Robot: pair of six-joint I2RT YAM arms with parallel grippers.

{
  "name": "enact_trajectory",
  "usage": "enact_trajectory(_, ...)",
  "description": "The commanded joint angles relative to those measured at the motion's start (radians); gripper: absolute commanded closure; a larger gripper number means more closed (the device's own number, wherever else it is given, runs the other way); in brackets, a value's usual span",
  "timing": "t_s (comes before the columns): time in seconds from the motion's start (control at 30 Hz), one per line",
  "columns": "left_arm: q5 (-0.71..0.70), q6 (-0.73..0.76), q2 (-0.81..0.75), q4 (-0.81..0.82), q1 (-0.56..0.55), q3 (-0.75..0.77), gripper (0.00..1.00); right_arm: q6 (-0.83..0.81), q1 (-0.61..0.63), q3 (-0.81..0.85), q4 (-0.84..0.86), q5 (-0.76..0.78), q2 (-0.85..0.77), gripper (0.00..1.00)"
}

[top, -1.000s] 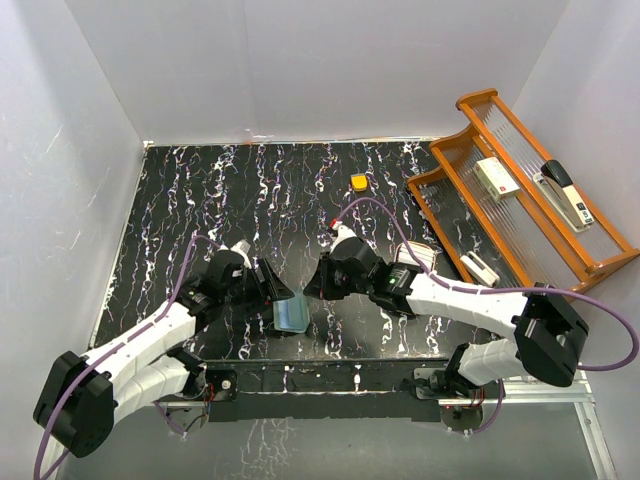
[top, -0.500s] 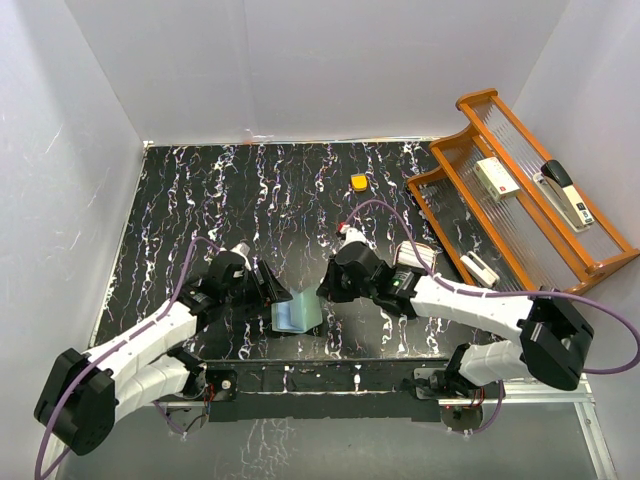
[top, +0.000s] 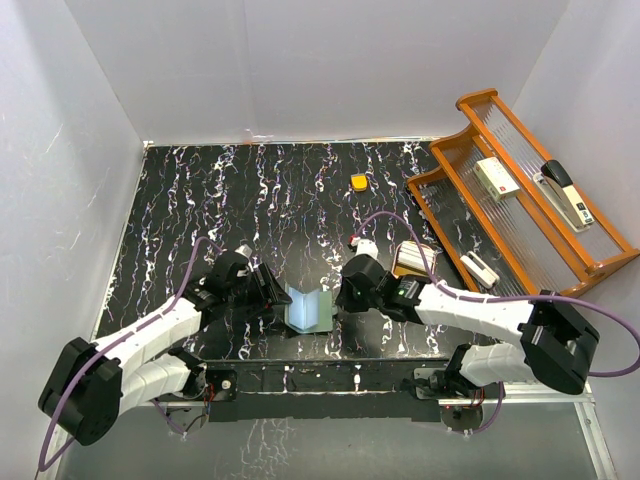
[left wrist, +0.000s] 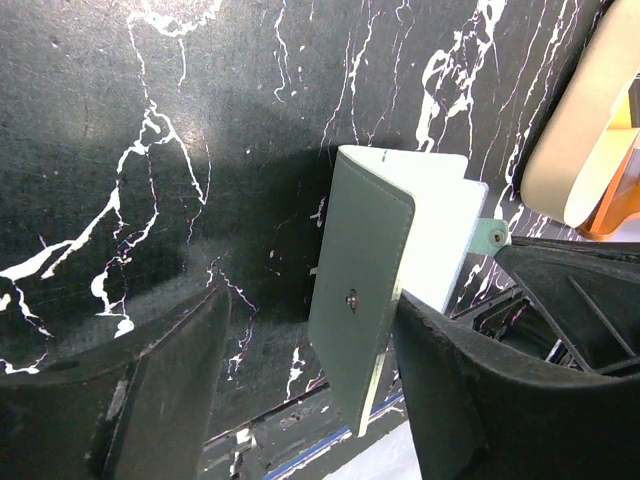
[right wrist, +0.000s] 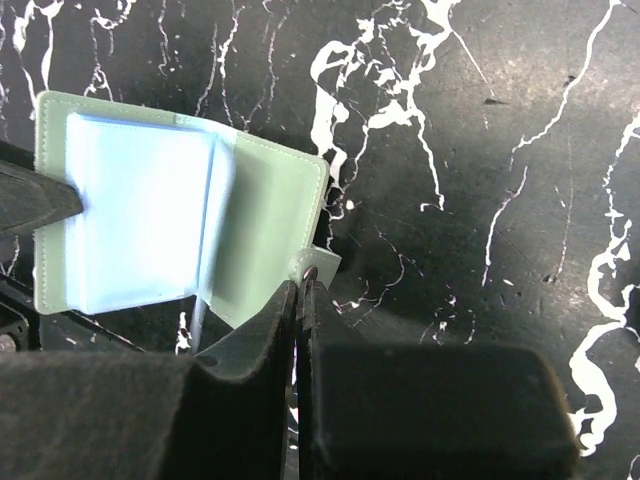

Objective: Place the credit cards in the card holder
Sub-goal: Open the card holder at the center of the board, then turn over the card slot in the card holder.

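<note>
Blk marbled table, white walls; R claw pinches card holder tab, L claw released.

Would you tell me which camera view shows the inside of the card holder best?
The right wrist view: the card holder faces it opened, its pale inner pockets plain to see. The left wrist view shows mainly the outer cover, nearly edge-on; the top view shows it small, from above.

The card holder stands half-folded near the table's front edge, between the left gripper and the right gripper. A dish lies behind the right arm, a small block farther back, and a rack rightmost.
</note>
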Motion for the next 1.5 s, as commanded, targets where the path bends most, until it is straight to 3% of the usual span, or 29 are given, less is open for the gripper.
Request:
enact_trajectory(0.0, 0.025, 0.009, 0.003, 0.018, 0.000, -0.012, 0.39, 0.005, -0.002, -0.021, 0.036, 0.040, -0.035, 1.00)
enact_trajectory(0.23, 0.065, -0.012, -0.001, 0.106, 0.000, -0.046, 0.53, 0.000, -0.004, -0.021, 0.034, 0.035, -0.030, 1.00)
enact_trajectory(0.57, 0.112, -0.031, 0.011, 0.173, -0.001, -0.051, 0.91, -0.001, -0.003, -0.010, 0.021, 0.029, -0.035, 1.00)
enact_trajectory(0.67, 0.124, -0.051, 0.009, 0.198, 0.000, -0.062, 0.99, 0.007, -0.004, 0.023, -0.017, 0.025, -0.035, 0.86)
enact_trajectory(0.8, 0.131, -0.055, 0.010, 0.205, -0.001, -0.063, 1.00, 0.004, -0.003, 0.121, -0.108, 0.017, -0.035, 0.71)
enact_trajectory(0.9, 0.120, -0.043, 0.011, 0.193, 0.000, -0.056, 1.00, 0.003, -0.004, 0.180, -0.152, -0.003, -0.036, 0.65)
enact_trajectory(1.33, 0.119, -0.056, -0.010, 0.201, 0.001, -0.082, 1.00, 0.053, 0.000, 0.213, 0.022, -0.199, 0.072, 0.66)
enact_trajectory(1.47, 0.118, -0.059, -0.008, 0.197, 0.000, -0.083, 1.00, 0.055, -0.001, 0.214, 0.072, -0.236, 0.124, 0.61)
